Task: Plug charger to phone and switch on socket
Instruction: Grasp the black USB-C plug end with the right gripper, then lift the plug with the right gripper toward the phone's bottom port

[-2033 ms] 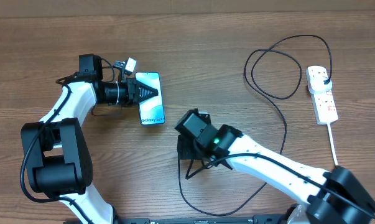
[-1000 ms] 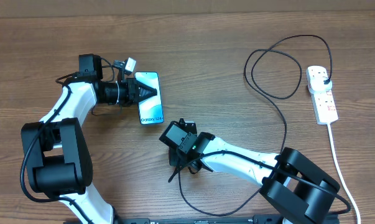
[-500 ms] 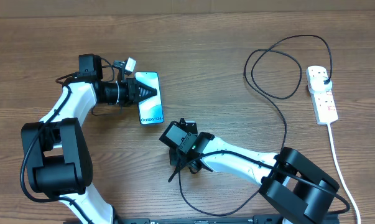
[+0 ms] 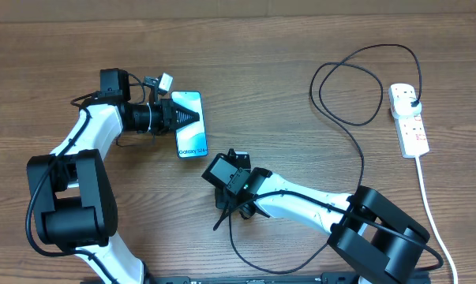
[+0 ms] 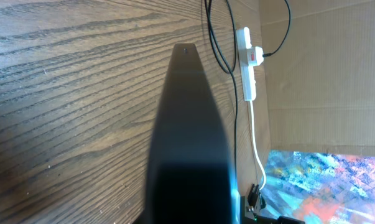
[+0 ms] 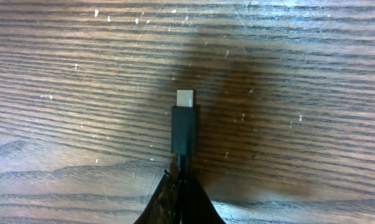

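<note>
Black charger [image 6: 185,127] cable sat pinched in the closed right gripper [image 4: 224,214], just behind its connector, near the phone's [image 4: 192,143] bottom end. We saw the phone in the left gripper [image 4: 196,117], held between its jaws. Well right of the phone lay the socket [image 4: 408,121] on the wooden table [image 4: 285,47], with cardboard [image 5: 324,68] beyond.

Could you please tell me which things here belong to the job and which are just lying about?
Job: charger, its tip end in the shut right gripper; phone, held in the left gripper; socket.
Bystanders: cardboard wall; wooden table.
</note>
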{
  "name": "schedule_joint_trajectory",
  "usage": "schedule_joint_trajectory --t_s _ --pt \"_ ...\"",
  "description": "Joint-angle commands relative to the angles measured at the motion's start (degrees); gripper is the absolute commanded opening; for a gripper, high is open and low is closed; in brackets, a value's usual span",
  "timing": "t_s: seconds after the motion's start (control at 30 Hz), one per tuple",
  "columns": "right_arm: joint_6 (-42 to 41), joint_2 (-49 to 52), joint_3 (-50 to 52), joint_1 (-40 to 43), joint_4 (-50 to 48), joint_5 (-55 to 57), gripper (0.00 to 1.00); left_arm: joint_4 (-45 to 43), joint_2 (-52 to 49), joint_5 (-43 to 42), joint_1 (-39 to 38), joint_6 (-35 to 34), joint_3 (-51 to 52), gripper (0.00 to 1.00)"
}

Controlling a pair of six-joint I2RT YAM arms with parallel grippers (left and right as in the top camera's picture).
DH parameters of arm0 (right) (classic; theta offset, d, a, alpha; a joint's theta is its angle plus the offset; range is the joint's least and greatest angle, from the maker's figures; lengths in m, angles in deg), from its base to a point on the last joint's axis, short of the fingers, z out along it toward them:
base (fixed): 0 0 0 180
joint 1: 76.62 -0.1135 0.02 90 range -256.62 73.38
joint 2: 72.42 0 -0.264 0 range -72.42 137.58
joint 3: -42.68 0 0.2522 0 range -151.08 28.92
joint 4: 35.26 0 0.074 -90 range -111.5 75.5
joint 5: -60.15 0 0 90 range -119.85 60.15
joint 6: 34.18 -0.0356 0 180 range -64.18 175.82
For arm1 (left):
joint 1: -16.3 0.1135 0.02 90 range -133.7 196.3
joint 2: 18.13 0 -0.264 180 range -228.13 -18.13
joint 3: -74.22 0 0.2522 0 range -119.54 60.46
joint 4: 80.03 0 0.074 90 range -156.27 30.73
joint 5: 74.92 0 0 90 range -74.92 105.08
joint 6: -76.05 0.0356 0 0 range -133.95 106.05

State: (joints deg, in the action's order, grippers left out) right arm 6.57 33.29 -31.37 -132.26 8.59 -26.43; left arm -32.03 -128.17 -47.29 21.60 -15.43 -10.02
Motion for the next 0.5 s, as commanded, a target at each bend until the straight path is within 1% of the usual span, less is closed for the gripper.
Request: schedule_joint_trajectory --t_s 0.0,0.17,0.3,0.47 --pt "0.20 0.74 -0.55 -0.22 0.63 0.11 0.04 -0.04 0.66 -4.37 0.26 0.90 0.31 0.04" --pt "0.98 -1.05 -0.98 1.25 3.19 -2.71 0.04 -0.02 0.66 -7.72 0.42 1.77 0.72 0.04" --pt "7.67 -6.08 -0.96 3.48 2.43 -8.74 0.04 0.22 0.66 -11.34 0.83 1.75 1.01 0.04" --pt "16.02 -12.28 -0.90 5.84 -1.53 -23.17 0.04 1.09 0.66 -18.71 3.17 1.75 1.01 0.04"
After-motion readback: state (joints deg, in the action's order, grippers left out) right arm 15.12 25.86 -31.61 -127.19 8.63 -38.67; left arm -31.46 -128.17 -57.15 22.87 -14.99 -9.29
